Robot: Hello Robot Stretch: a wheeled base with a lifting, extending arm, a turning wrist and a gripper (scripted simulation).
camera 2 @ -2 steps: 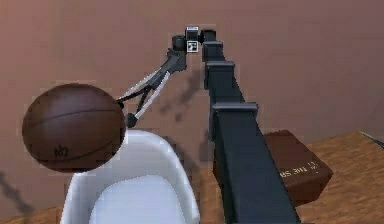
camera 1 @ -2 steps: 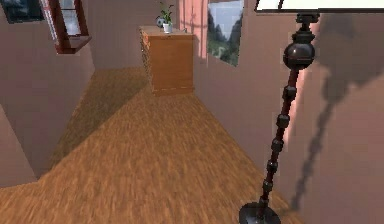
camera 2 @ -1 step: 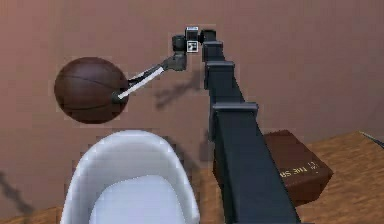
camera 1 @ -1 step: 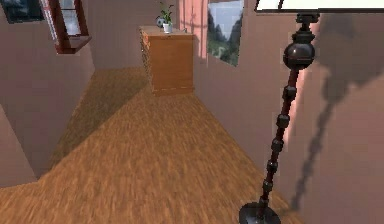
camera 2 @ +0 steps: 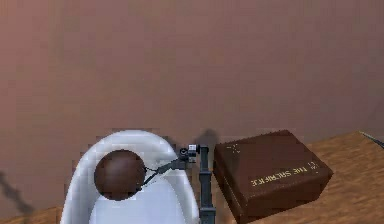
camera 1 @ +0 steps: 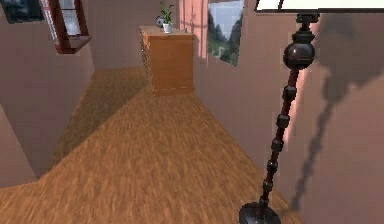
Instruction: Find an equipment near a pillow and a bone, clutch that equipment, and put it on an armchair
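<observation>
A white rounded armchair (camera 2: 92, 158) stands at the arm side view's lower left, against a plain brown wall. A dark brown ball-shaped thing (camera 2: 118, 174) shows over its seat. My arm rises from the bottom edge, and my gripper (camera 2: 150, 177) reaches left with its thin fingers at the brown ball. I cannot tell whether the gripper holds the ball or whether it rests on the armchair.
A dark brown box (camera 2: 272, 172) stands on the wood floor right of the arm. In the forward view a corridor leads to a wooden dresser (camera 1: 167, 60) with a potted plant (camera 1: 166, 19). A black floor lamp (camera 1: 283, 120) stands close on the right, by a wall painting (camera 1: 226, 30).
</observation>
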